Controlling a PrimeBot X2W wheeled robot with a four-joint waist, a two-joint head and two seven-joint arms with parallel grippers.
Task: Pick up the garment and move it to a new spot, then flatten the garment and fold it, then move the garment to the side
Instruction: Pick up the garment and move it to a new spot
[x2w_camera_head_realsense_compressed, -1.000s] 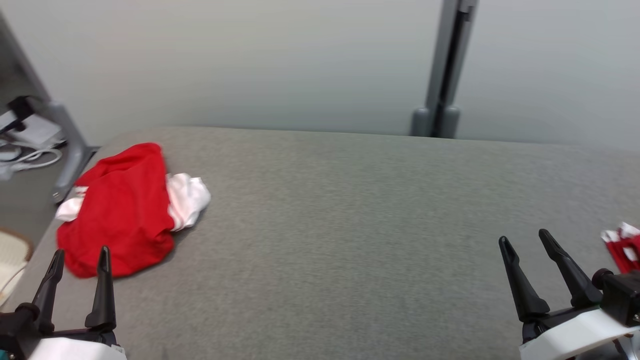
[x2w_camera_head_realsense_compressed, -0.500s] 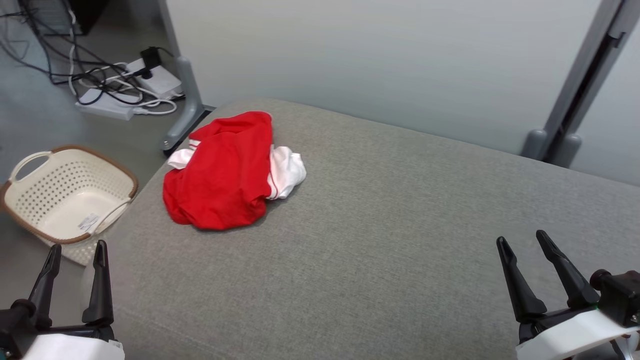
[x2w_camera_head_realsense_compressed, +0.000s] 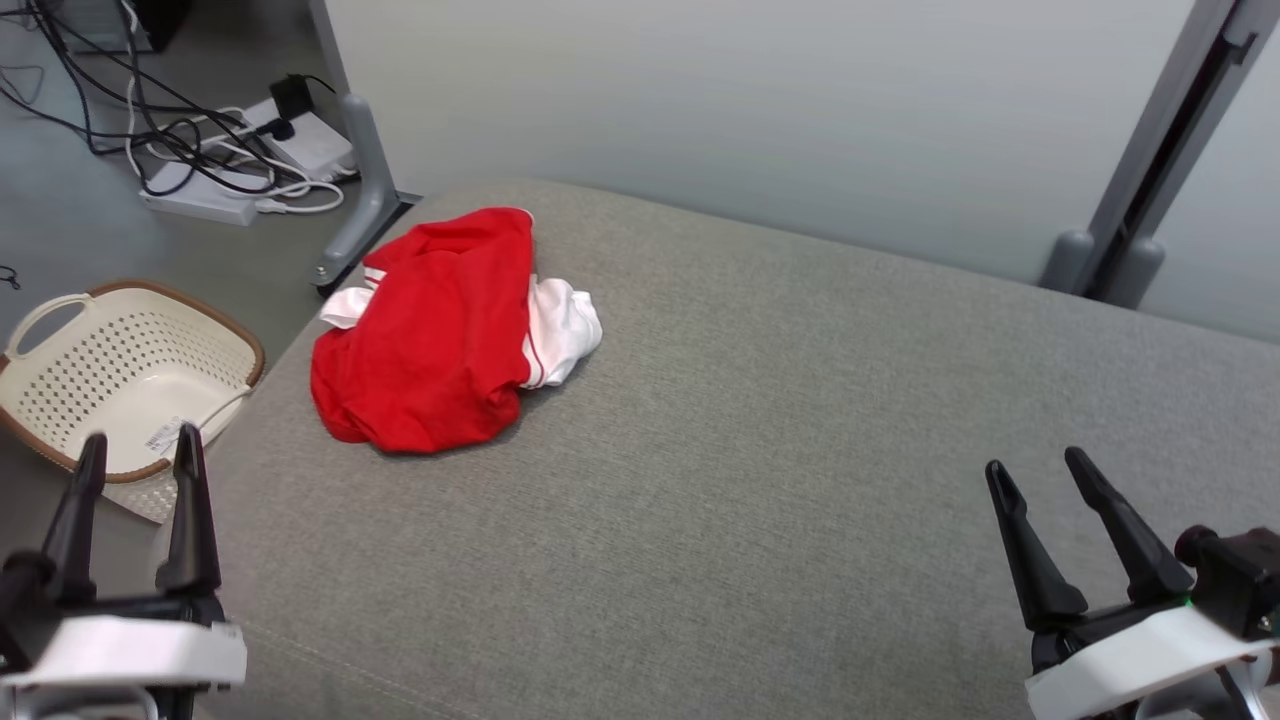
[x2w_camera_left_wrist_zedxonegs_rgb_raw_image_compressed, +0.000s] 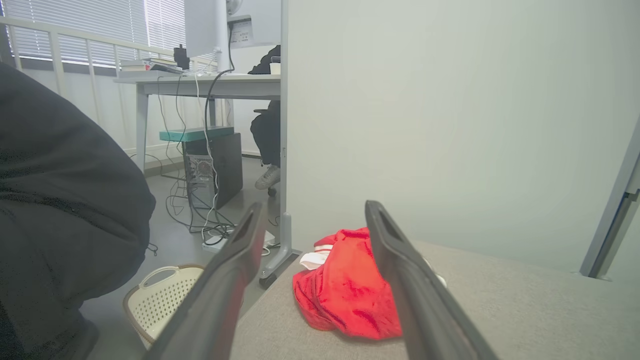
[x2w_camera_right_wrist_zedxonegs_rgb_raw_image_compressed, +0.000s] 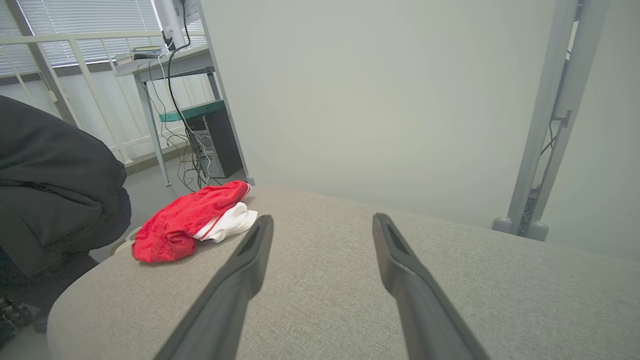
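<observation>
Pickup not yet begun — garment (x2w_camera_head_realsense_compressed: 430, 330) lies crumpled, far left.
Left gripper (x2w_camera_head_realsense_compressed: 140, 436) and right gripper (x2w_camera_head_realsense_compressed: 1034, 462) both spread wide, empty — next, the left should reach it.

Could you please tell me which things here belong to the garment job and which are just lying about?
Job: red-and-white garment, grey cushioned surface, left gripper, right gripper (both open).
Lying about: laundry basket, power strip with cables, grey post.
</observation>
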